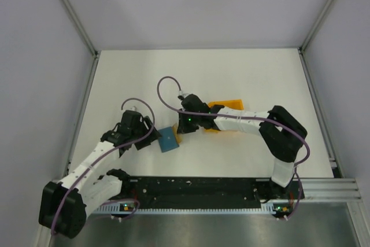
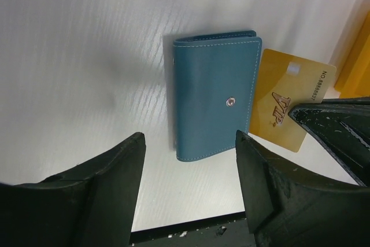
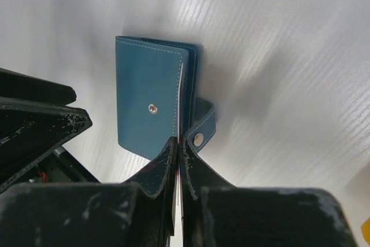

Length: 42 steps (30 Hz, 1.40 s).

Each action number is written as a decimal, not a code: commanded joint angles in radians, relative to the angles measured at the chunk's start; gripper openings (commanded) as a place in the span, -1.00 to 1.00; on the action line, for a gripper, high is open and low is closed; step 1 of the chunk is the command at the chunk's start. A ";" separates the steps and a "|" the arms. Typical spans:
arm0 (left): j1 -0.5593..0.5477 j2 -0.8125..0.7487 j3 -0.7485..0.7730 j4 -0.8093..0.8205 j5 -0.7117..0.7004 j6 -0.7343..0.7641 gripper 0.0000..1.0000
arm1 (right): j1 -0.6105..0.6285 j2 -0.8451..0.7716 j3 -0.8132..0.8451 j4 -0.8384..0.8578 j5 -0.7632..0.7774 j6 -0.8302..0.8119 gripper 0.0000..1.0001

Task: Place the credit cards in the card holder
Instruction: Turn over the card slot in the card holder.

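Observation:
The teal-blue card holder [image 1: 168, 139] lies flat on the white table between my two grippers, its snap strap [image 3: 200, 126] hanging loose at one side. My right gripper [image 3: 180, 142] is shut on a gold credit card [image 2: 292, 99] marked VIP, held edge-on at the holder's [image 3: 151, 102] open side. The card's far edge meets the holder's [image 2: 215, 102] rim. My left gripper [image 2: 189, 143] stands open just short of the holder's other side, with nothing between its fingers. From above, the left gripper [image 1: 149, 138] is left of the holder and the right gripper [image 1: 180, 134] is at its right.
An orange tray [image 1: 228, 114] sits behind the right gripper, partly covered by the right arm, and shows as an orange edge [image 2: 358, 44] in the left wrist view. The black front rail [image 1: 196, 189] runs along the table's near edge.

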 commanded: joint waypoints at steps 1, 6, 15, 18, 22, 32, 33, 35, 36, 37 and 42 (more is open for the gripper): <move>0.003 0.005 -0.016 0.051 0.011 0.019 0.35 | -0.040 -0.019 -0.025 0.069 -0.098 0.059 -1.00; 0.003 0.038 -0.036 0.097 0.053 0.021 0.32 | -0.062 -0.006 -0.055 0.109 -0.125 0.084 -1.00; 0.004 0.039 -0.039 0.117 0.076 0.011 0.11 | -0.071 0.026 -0.100 0.223 -0.240 0.141 -1.00; 0.003 0.035 -0.023 0.104 0.071 0.018 0.08 | -0.071 0.021 -0.097 0.241 -0.263 0.150 -1.00; 0.004 0.028 0.020 0.051 0.044 0.036 0.08 | -0.071 -0.009 -0.092 0.258 -0.275 0.154 -1.00; 0.003 -0.081 0.119 -0.096 -0.078 0.033 0.30 | -0.054 0.003 -0.028 0.250 -0.327 0.154 -1.00; 0.003 -0.092 0.115 -0.094 -0.079 0.030 0.31 | -0.048 0.003 -0.020 0.249 -0.327 0.153 -1.00; 0.004 -0.093 0.112 -0.101 -0.078 0.024 0.32 | -0.033 0.007 0.006 0.240 -0.333 0.148 -1.00; 0.004 -0.092 0.112 -0.105 -0.079 0.018 0.33 | -0.025 0.012 0.015 0.235 -0.333 0.147 -1.00; 0.004 -0.090 0.107 -0.107 -0.078 0.013 0.33 | -0.019 0.012 0.023 0.232 -0.333 0.148 -1.00; 0.003 -0.093 0.096 -0.117 -0.078 -0.013 0.34 | 0.012 0.044 0.064 0.207 -0.326 0.142 -1.00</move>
